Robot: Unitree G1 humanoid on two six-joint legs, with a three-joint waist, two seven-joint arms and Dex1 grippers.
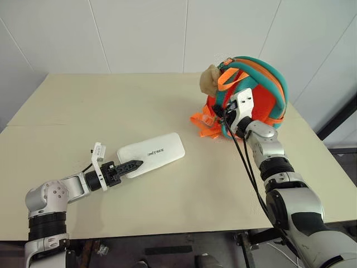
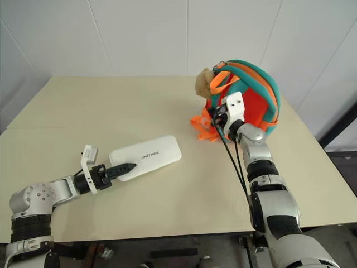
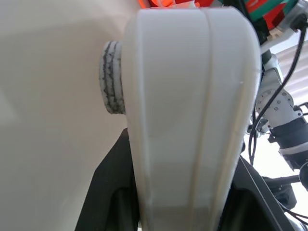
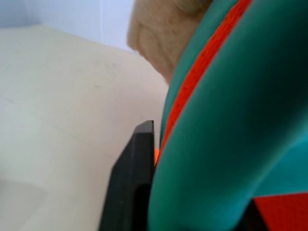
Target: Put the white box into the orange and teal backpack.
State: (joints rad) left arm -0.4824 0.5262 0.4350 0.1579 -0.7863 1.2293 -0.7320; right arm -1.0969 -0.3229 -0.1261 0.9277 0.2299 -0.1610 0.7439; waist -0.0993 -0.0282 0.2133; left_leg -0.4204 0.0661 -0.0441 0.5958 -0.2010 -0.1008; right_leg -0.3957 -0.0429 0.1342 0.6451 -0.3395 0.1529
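Between the left fingers (image 3: 111, 192), white box (image 1: 152, 153) is held above table (image 1: 83, 111).

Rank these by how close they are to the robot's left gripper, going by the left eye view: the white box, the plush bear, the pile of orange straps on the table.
1. The white box: gripped at its near end by the left gripper.
2. The orange straps: across the table, at the backpack's foot.
3. The tan plush bear: farther back, high on the orange and teal backpack.

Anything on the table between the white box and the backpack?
Nothing: bare table separates the white box from the orange and teal backpack in both eye views.
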